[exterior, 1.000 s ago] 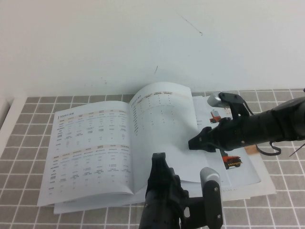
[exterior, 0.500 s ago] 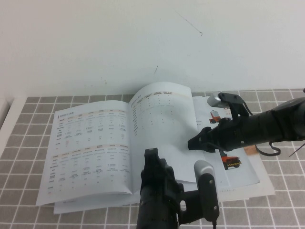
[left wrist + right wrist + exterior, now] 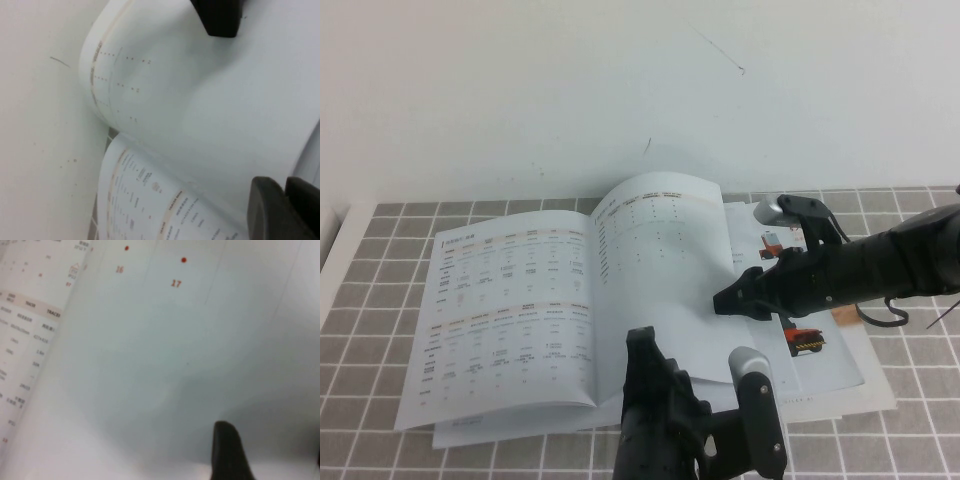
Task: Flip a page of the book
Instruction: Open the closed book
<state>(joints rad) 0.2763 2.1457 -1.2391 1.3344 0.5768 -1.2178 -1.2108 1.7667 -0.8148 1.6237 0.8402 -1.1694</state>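
While the thin white glossy booklet [image 3: 560, 300] printed with grey spec tables lies open on the grey-tiled table [image 3: 370, 260] in front of the white wall [image 3: 520, 90], one of its right-hand pages [image 3: 665, 260] stands lifted in a curve, its far edge arched up off the stack. The right gripper [image 3: 725, 301], black and reaching in from the right side, has its tip against the right edge of that raised page; whether its fingers are apart or pressed together on the paper I cannot tell. Beneath and to the right of the booklet lie larger loose sheets [image 3: 820, 360] showing a red truck. The left gripper [image 3: 705, 375] sits at the near edge of the table, just near of the booklet's centre fold, its two fingers closed together and holding nothing. From the left wrist the curled page [image 3: 200, 100] fills the view, with a dark fingertip [image 3: 272, 205] beside it.
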